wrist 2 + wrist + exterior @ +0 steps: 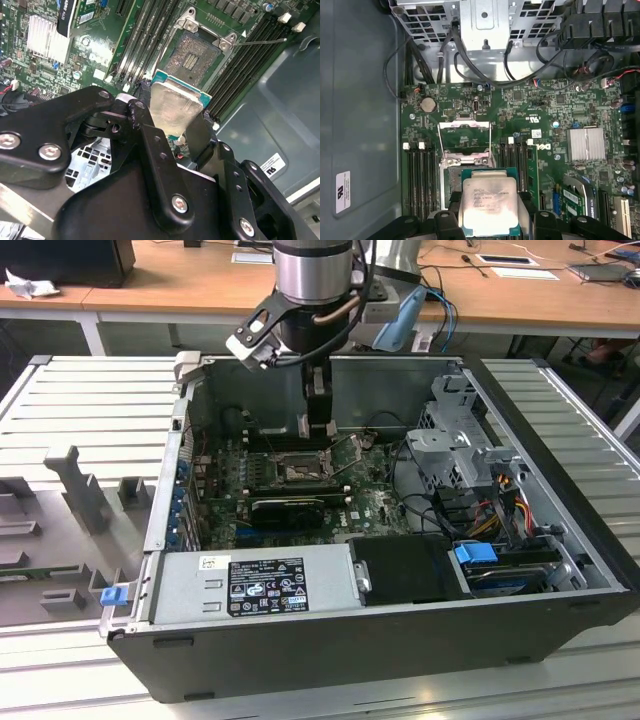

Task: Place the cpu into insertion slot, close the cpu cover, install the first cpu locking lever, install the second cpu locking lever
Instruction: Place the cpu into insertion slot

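The black gripper [316, 428] squeezes the small flat silver cpu [490, 200] between its fingers, and the square dark-rimmed insertion slot [298, 470] sits bare just below it, mid-frame in the exterior view.

The exterior view looks down at a slant from well back, taking in the whole open computer case [350, 665]. Both wrist views sit close over the green board [555, 115] [100, 55] — first straight down, second tilted — sharing the chip [490, 202] [172, 107] and socket [451, 182] [192, 57].
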### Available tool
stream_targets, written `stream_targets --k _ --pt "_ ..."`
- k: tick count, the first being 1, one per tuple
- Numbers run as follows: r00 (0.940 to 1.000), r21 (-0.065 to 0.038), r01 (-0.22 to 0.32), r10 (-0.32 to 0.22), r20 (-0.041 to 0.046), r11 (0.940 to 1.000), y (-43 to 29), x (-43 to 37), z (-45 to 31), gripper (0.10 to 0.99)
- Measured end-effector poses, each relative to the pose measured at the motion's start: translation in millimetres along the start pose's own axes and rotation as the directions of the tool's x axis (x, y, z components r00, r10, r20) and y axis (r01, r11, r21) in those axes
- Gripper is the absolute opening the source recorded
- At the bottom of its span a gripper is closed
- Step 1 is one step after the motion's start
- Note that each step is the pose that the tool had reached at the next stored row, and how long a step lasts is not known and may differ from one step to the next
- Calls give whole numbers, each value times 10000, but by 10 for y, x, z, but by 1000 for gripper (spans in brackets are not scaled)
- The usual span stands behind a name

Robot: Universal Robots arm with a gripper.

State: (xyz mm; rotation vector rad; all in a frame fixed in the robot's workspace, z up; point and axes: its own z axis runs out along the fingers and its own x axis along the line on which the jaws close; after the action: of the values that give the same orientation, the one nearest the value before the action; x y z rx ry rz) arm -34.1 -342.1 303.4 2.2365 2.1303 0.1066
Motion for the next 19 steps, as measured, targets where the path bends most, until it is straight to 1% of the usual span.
stream_targets --k 4,6,12,17,18,19 --pt "10000 0 -48 48 4 10000 -3 -1 30 525" --pt "9999 -1 -114 114 10 9999 -5 -1 61 525" --pt "9998 -3 -180 180 15 9998 -10 -2 118 525" --pt "9997 -3 -248 248 22 9997 -18 -3 211 525" --pt "9998 -2 -190 190 17 9998 -20 -3 228 525" --pt "10000 0 -4 4 1 10000 -22 -3 250 525"
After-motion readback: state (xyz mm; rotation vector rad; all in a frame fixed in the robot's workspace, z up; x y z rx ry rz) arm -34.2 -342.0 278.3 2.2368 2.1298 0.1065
